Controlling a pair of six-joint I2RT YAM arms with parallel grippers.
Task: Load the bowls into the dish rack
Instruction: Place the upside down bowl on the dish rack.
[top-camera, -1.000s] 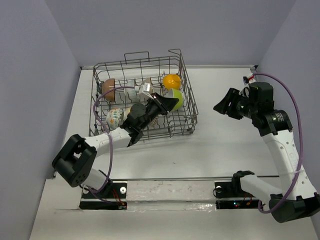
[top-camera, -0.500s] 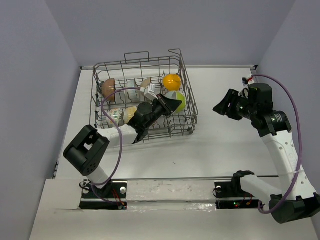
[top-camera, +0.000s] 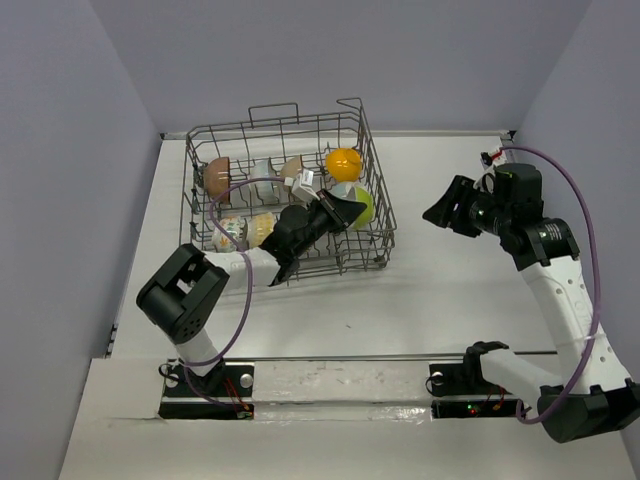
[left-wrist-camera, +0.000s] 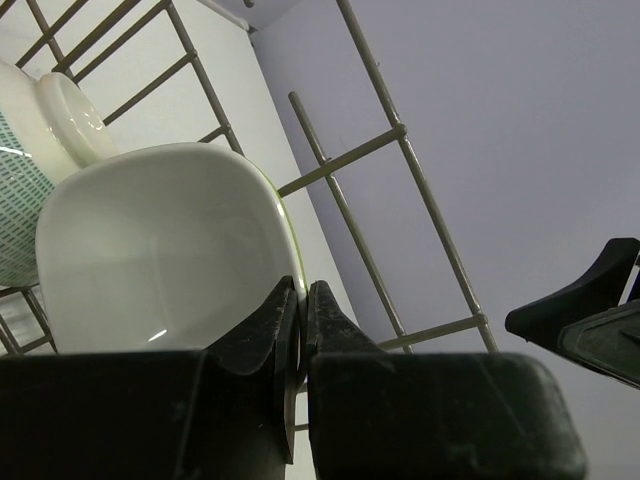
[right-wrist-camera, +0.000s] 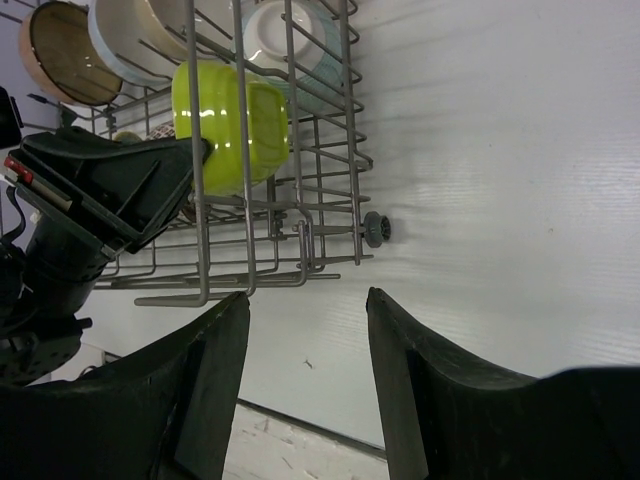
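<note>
My two arms wear white shells over black joints, a purple cable loops along each, and my left pincer has matte black fingers.

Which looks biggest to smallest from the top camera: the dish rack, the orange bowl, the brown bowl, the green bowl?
1. dish rack, largest by far.
2. orange bowl and brown bowl look alike, so unranked.
3. green bowl: partly hidden by the left tool, so unsure.

There is one dish rack. At least seven bowls show inside it, some partly hidden. Two robot arms are in view.
</note>
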